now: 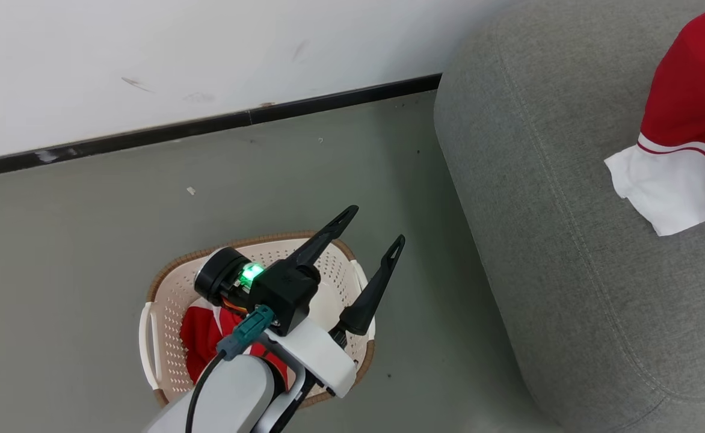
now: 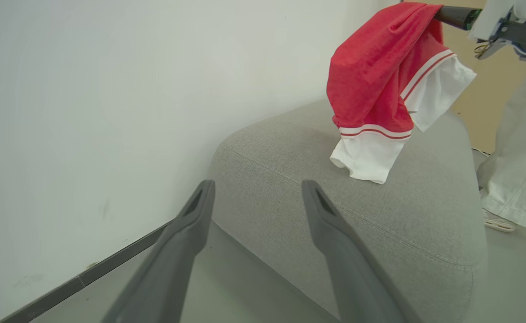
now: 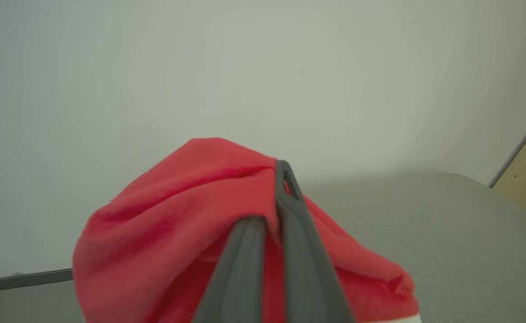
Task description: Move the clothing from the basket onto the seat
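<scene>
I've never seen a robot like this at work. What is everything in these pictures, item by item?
held garment: one, red with white panels, hanging from the right gripper over the sofa
basket garment: one, red with some white, inside the basket
basket: one, cream with a brown rim, on the floor beside the sofa
sofa: one, grey, right of the basket
wall: one, white, behind everything
skirting strip: one, black, at the wall's foot
floor: one, grey-green, under the basket
left gripper: one, black, open above the basket
right gripper: one, dark, shut on the held garment
</scene>
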{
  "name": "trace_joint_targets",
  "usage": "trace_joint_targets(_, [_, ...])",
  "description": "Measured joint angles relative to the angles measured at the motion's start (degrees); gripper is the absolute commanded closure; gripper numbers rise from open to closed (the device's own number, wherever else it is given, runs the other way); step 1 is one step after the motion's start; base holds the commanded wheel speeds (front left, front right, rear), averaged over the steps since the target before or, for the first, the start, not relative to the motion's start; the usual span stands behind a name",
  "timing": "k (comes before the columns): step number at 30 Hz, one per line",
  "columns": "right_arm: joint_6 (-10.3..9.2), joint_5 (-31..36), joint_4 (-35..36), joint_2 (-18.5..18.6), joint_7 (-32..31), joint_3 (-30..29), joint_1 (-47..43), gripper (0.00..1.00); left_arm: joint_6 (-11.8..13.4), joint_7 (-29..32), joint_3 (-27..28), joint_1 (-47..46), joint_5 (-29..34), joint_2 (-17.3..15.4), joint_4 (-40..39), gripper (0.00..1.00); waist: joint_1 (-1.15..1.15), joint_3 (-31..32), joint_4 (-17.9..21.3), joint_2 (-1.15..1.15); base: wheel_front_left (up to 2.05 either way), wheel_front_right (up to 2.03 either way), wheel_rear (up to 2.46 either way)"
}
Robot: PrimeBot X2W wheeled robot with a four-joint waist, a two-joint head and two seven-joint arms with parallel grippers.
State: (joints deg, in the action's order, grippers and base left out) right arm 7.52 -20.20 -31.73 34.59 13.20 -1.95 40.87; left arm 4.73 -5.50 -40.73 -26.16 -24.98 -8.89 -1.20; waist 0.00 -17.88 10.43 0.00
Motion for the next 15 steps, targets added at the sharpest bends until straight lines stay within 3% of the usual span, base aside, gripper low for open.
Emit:
trace_joint_targets(6, [0.0, 1.9, -2.7, -0.8, 0.9, -1.2, 0.8, 1.0, 0.0, 1.4, -0.8, -0.6, 0.7, -0.2, -1.4, 0.0, 0.0, -2.8, -0.4, 0.0, 0.0, 0.0, 0.0])
trace_joint_targets(15, [0.0, 2.2, -7.8, -8.1, 1.0, -1.1, -0.1, 1.0, -0.1, 2.0, -1.0, -2.7, 1.6, -0.7, -2.5, 0.0, 0.0, -6.4, -0.8, 0.0, 0.0, 0.0, 0.0])
